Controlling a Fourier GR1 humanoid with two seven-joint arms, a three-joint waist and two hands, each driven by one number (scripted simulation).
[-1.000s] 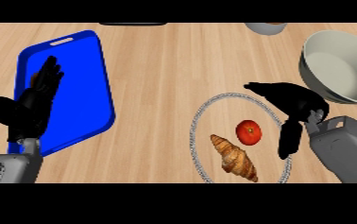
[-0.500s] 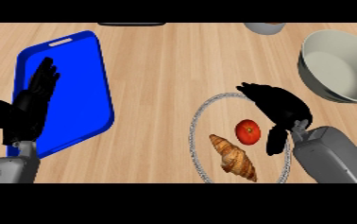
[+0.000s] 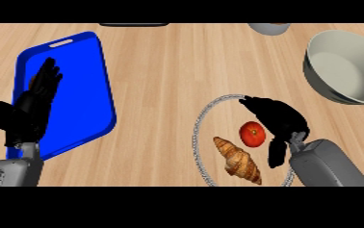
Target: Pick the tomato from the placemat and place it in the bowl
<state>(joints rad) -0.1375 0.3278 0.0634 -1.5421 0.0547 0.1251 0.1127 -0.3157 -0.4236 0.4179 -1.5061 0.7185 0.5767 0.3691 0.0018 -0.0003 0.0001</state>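
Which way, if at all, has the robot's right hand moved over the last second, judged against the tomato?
Yes. The right hand has moved left and slightly down the view, closing on the tomato, which lies unmoved on the round placemat beside the croissant.

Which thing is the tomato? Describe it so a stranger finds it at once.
Start at the round, silver-rimmed placemat near the counter's front right, beside the right hand. Two foods lie on it. The tomato is the small, round, red one; its neighbour, the croissant, is long and brown.
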